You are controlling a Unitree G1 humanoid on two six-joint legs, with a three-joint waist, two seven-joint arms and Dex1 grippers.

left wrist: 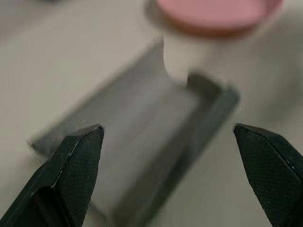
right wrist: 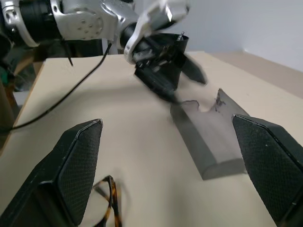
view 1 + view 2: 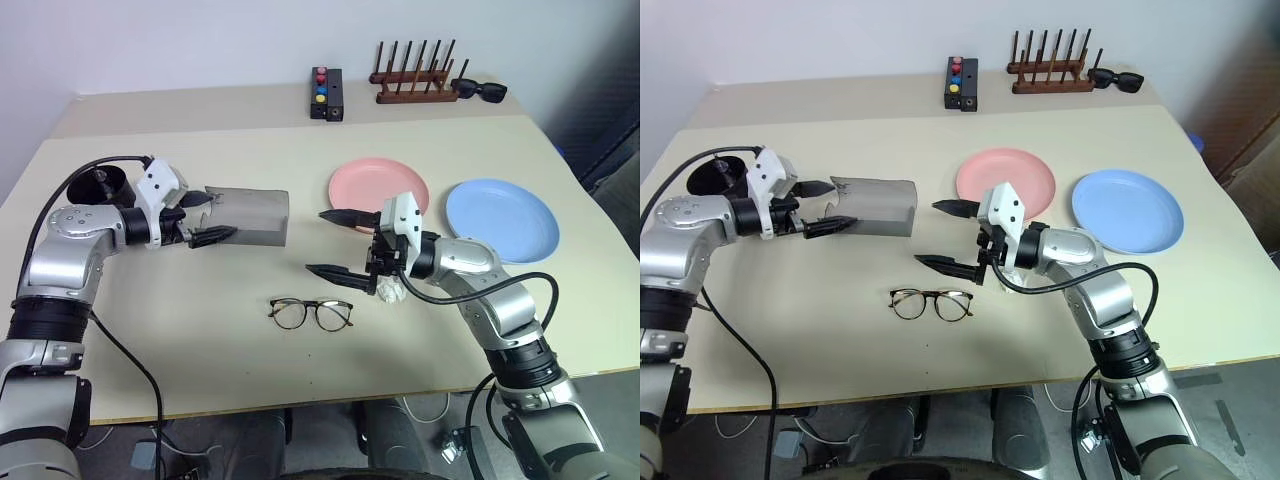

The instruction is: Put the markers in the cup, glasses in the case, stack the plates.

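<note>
Two robot hands are wide open, holding nothing.
The left gripper [image 3: 212,217] faces the grey hard case [image 3: 250,216]; the right gripper [image 3: 335,243] hangs above thin-rimmed glasses [image 3: 311,313].

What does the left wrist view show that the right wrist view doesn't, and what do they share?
The left wrist view alone has the pink plate, just beyond the case's far end, framed by the open left gripper. The right wrist view alone has the glasses lying on the table near the open right gripper, plus the left gripper seen from outside at the case's end. Both show the grey case lying on the table.
</note>
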